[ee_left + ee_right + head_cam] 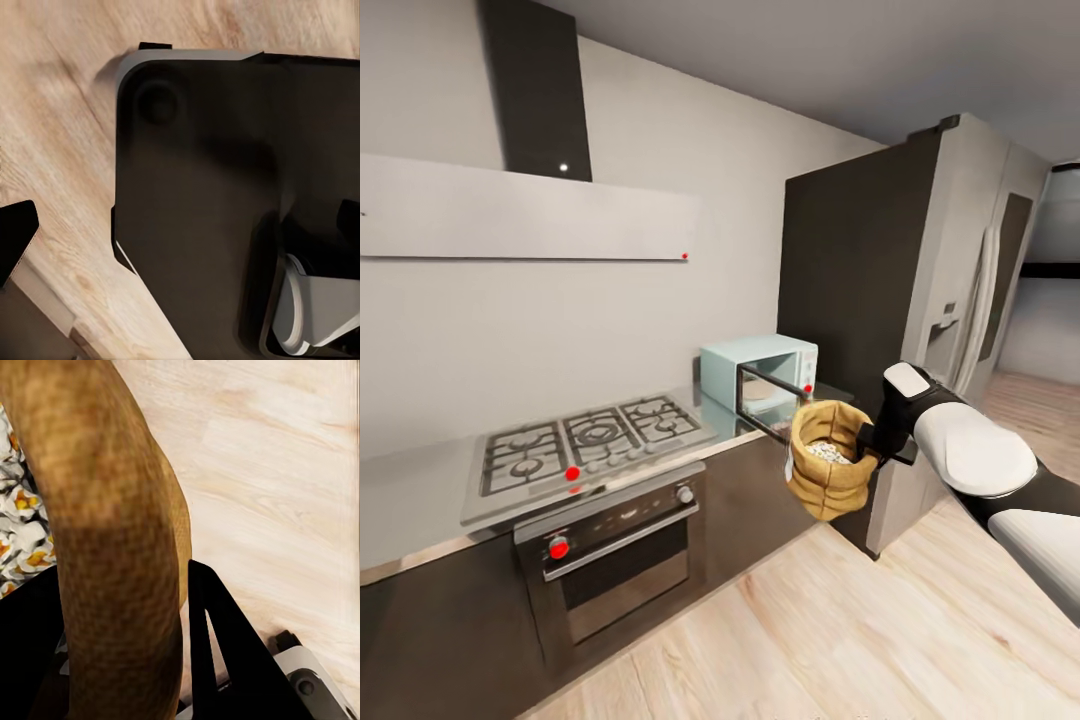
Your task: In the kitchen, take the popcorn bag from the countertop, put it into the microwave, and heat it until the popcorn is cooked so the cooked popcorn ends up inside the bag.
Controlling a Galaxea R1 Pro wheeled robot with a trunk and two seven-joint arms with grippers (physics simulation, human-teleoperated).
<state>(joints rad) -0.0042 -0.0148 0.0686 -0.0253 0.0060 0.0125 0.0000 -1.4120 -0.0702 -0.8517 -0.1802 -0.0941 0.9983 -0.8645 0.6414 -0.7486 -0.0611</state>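
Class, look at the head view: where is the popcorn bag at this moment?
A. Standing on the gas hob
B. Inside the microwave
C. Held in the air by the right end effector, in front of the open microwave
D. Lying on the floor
C: the popcorn bag is in the air, gripped at its rim by the right end effector, just before the microwave with its door open.

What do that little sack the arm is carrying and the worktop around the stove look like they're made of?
The popcorn bag looks like coarse woven cloth, burlap-like: matte tan-mustard, with a thick rolled rim and wrinkled sides. The right wrist view shows its grainy weave up close. The countertop looks like brushed steel or a similar polished grey surface: smooth with a soft sheen. This is a render, so both are guesses.
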